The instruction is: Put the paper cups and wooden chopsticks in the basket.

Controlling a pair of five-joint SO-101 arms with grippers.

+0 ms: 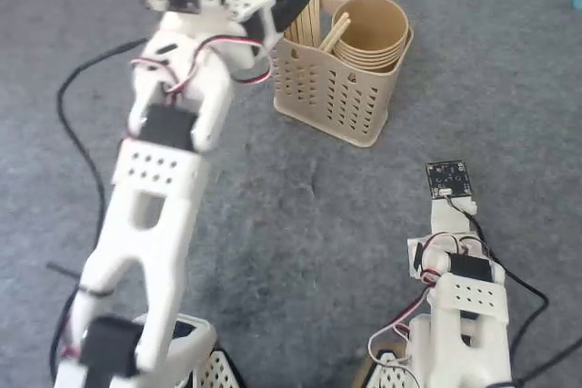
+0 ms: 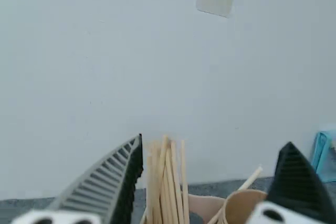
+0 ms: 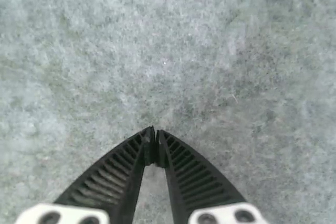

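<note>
— Where are the stacked brown paper cups [image 1: 371, 29] and the thin wooden chopsticks [image 1: 300, 6]?
— Both stand inside the beige plastic basket with holes [image 1: 332, 102], on the far side of the grey felt table [image 1: 300, 215]. The chopsticks are in its left part, the cups in its right part.
— And the grippers?
— The left gripper [image 2: 213, 145] hangs near the chopstick tops, spread wide, holding nothing. The right gripper [image 3: 155, 145], near and right, is pressed together, empty.

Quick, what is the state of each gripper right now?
Left gripper: open, holding nothing, above the chopsticks.
Right gripper: closed, holding nothing.
</note>
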